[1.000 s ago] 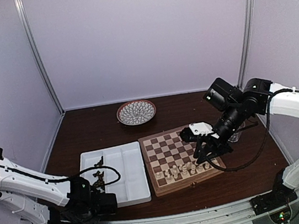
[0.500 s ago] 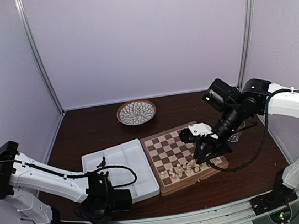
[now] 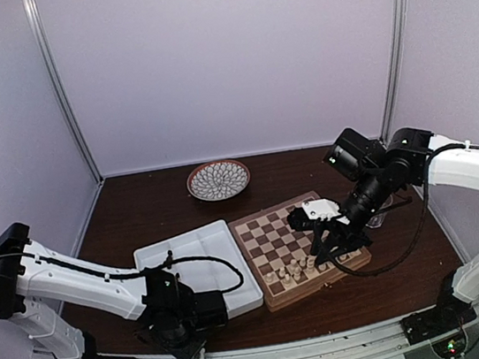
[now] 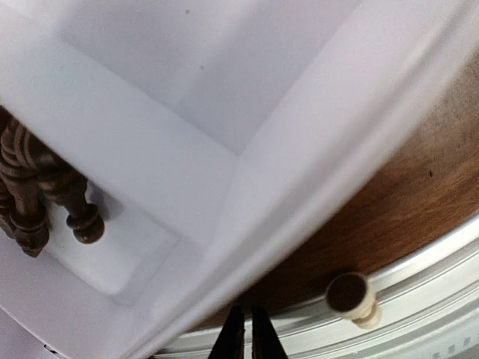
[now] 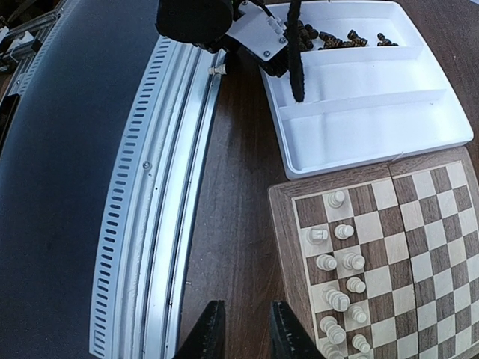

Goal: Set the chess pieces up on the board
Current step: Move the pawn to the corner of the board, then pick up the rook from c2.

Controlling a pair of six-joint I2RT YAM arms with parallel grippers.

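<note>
Your left claw (image 4: 244, 335) is pinched fully closed with nothing between its tips. It hangs low over the near edge of the desk (image 3: 137, 213), just outside the rim of the white tray (image 4: 187, 97). Just beside it, 1 stray cream piece (image 4: 350, 298) lies by the metal rail with its dark round base facing the wrist camera.

Your right claw (image 5: 243, 330) stands narrowly parted and empty. In its own camera the 2 fingers (image 5: 212, 329) frame bare desk just off the rim of the board (image 5: 419, 224).

The board sits skewed on the desk, just beside the tray. The cream pieces (image 5: 340, 277) stand bunched along 1 edge of it, within the 2 rows of squares nearest that rim; the other squares in view are bare. The dark brown pieces (image 5: 337, 37) lie heaped in the tray compartment farthest from the board, and the left wrist camera catches a few of them against the divider. A round patterned plate (image 3: 218, 181) rests at the back of the desk, well apart from both claws.
</note>
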